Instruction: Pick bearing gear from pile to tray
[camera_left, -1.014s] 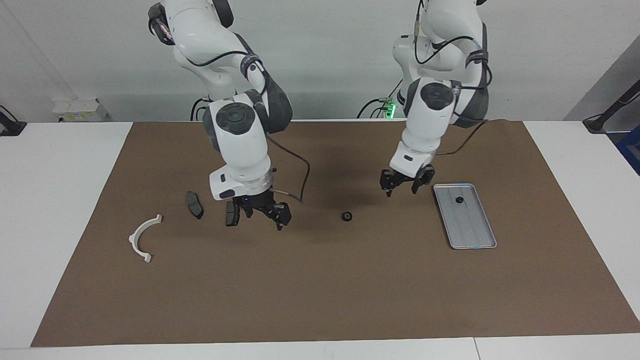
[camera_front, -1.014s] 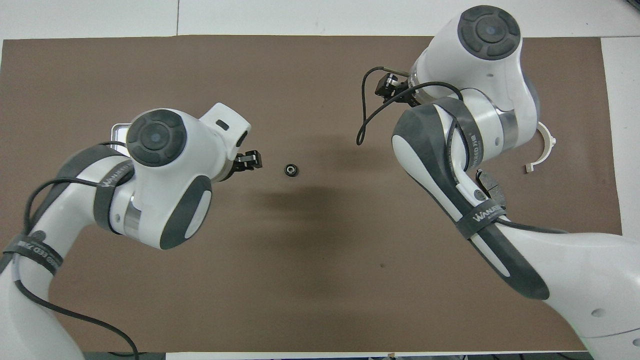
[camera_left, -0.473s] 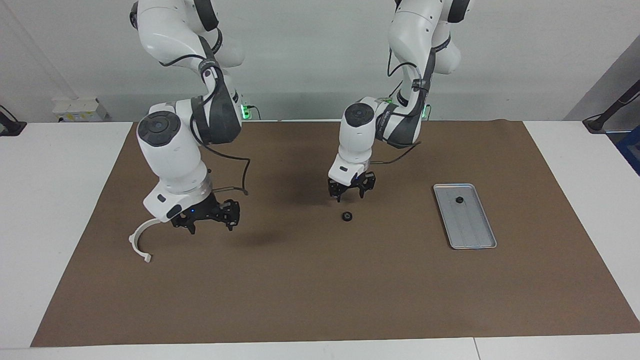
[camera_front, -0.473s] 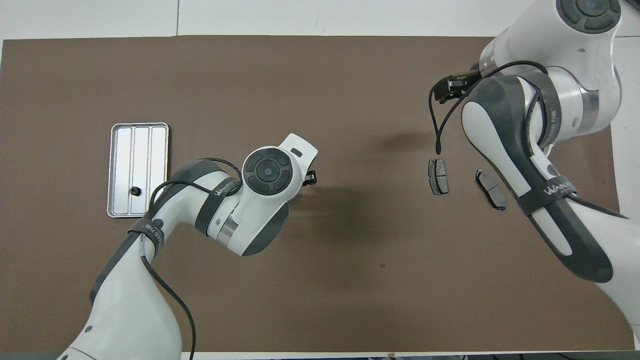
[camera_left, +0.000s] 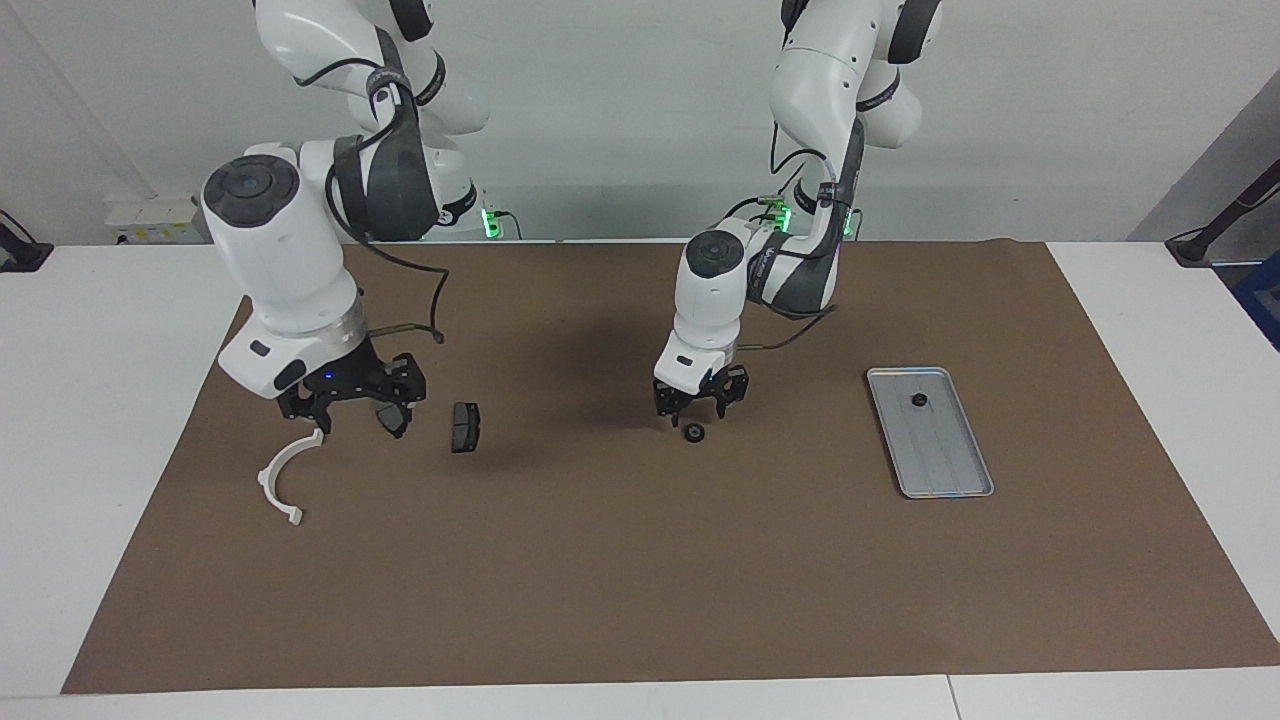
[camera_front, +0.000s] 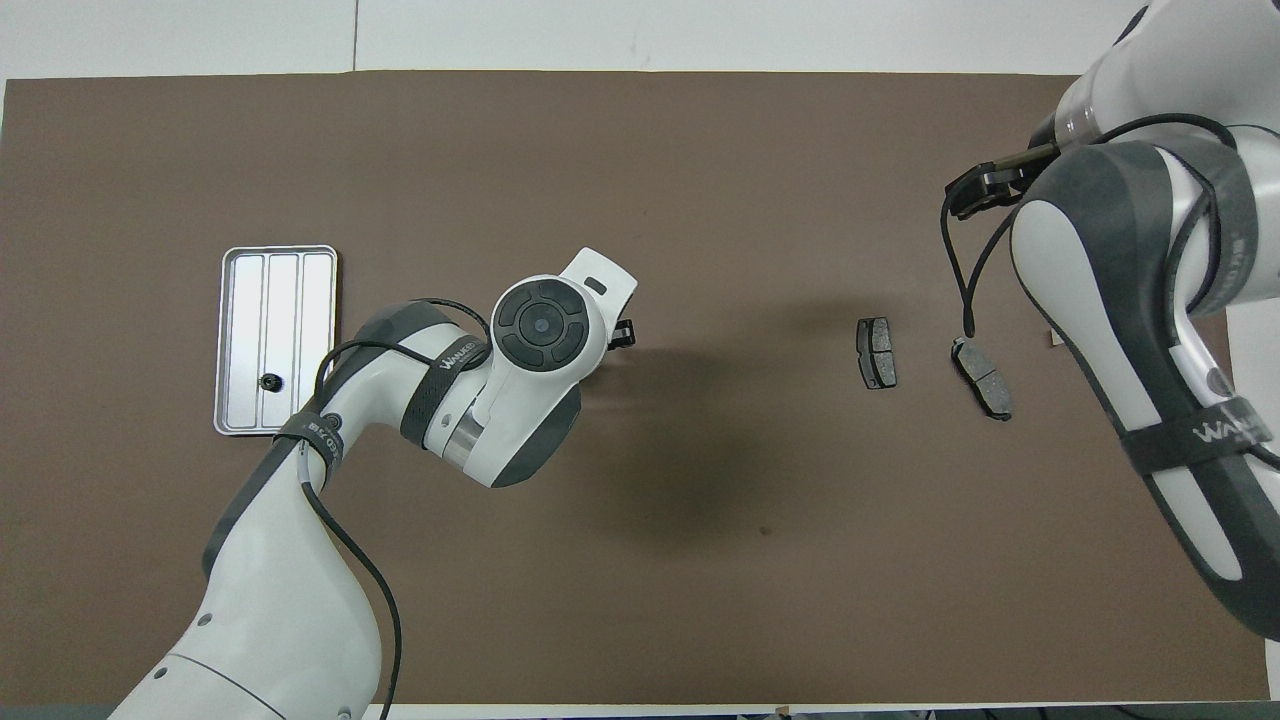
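Observation:
The bearing gear (camera_left: 692, 433), a small black ring, lies on the brown mat near the table's middle. My left gripper (camera_left: 697, 402) hangs open just above it, not touching it; in the overhead view the left arm's wrist hides the gear. The silver tray (camera_left: 945, 470) (camera_front: 300, 290) lies toward the left arm's end and holds one small black round piece (camera_left: 918, 400) (camera_front: 268, 381). The pile toward the right arm's end is a white arc (camera_left: 280, 478) and two dark brake pads (camera_left: 465, 427) (camera_front: 982, 377). My right gripper (camera_left: 350, 405) hovers open over it, holding nothing.
The brown mat (camera_left: 640, 580) covers most of the white table. Bare mat lies between the gear and the tray. A cable loops off the right wrist (camera_left: 425, 320). The right arm hides most of the white arc in the overhead view.
The left gripper went from beside the tray to over the gear and dropped lower. The right arm swung toward its own end, uncovering a brake pad.

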